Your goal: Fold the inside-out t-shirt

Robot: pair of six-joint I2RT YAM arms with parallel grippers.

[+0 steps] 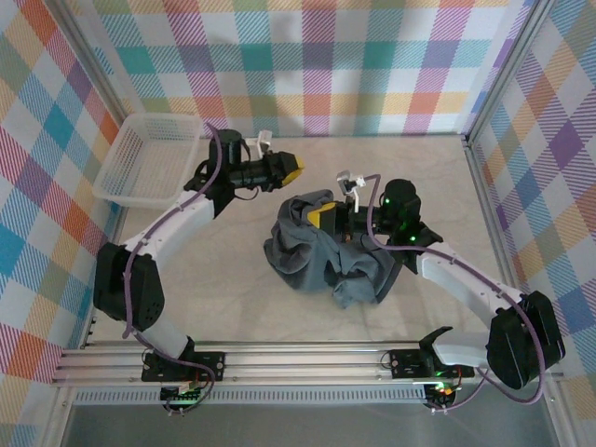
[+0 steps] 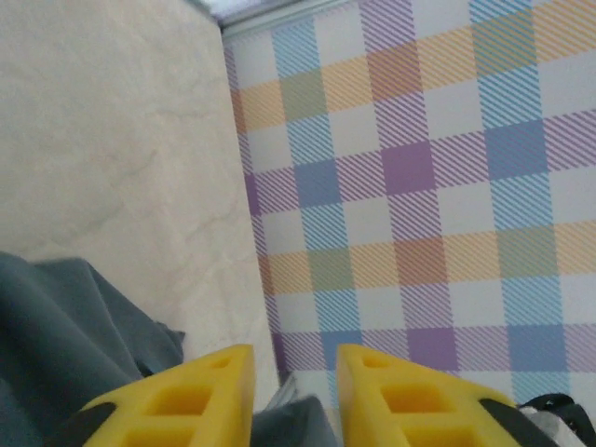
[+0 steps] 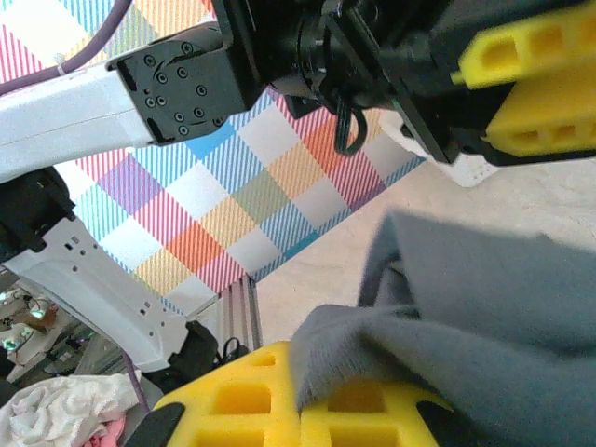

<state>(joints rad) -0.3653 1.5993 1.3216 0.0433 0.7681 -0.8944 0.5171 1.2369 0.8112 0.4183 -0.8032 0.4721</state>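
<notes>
White lattice basket (image 1: pixel 114 177) sits at the table's (image 1: pixel 233 307) far left. The left pincer (image 1: pixel 293 170) hovers with fingers apart and empty, near the crumpled t-shirt (image 1: pixel 307 261) mid-table. The right pincer (image 1: pixel 323 216) is clamped on a bunched edge. The step looks like spreading out; next, the left likely needs an opposite edge to pull the cloth flat.

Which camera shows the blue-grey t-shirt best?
The top external view: the whole crumpled t-shirt is visible there. The left wrist view catches one edge; the right wrist view shows a fold pinched in the right end effector.
</notes>
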